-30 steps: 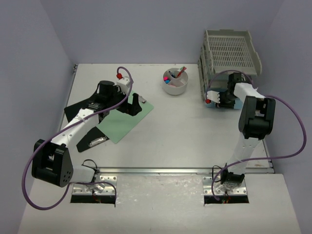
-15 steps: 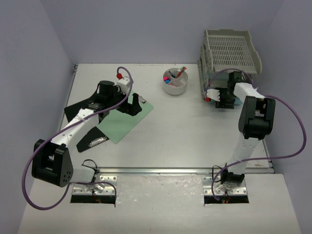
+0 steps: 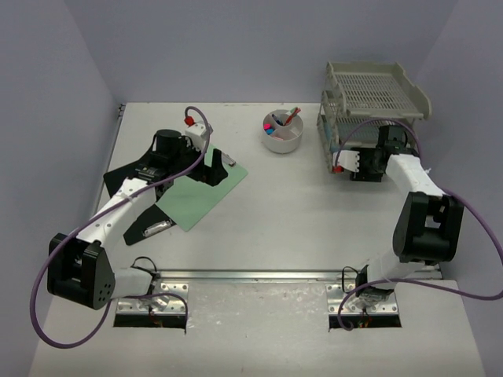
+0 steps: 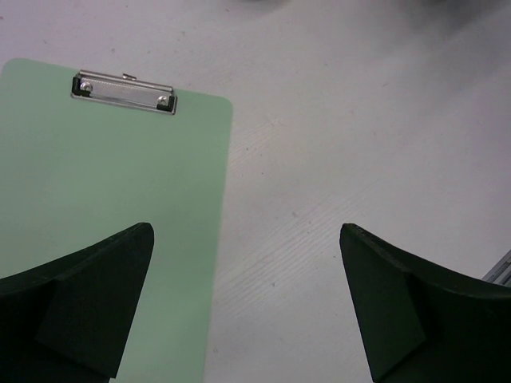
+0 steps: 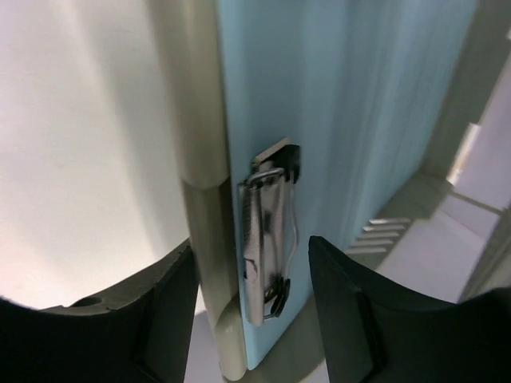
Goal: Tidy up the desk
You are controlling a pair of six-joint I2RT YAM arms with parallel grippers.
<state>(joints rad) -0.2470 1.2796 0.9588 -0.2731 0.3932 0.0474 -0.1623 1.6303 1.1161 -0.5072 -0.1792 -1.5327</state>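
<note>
- Top external view: the bench [image 3: 299, 220] fills the frame's middle, with grey trays [image 3: 376, 85] at upper right and a green clipboard [image 3: 200, 203] at centre left.
- Right wrist view: right jaws stand half apart astride the metal clip [image 5: 267, 239] of a blue clipboard [image 5: 343, 120] lying in a tray slot, not clamped.
- Left wrist view: left jaws are wide, hovering over the green clipboard's edge.
- Likely step: filing clipboards. The next move calls for pinching the blue one by its clip.

So my desk [image 3: 299, 224] is this big flat white rectangle filling the middle of the frame, metal rail [image 3: 251, 275] along its bottom edge.
</note>
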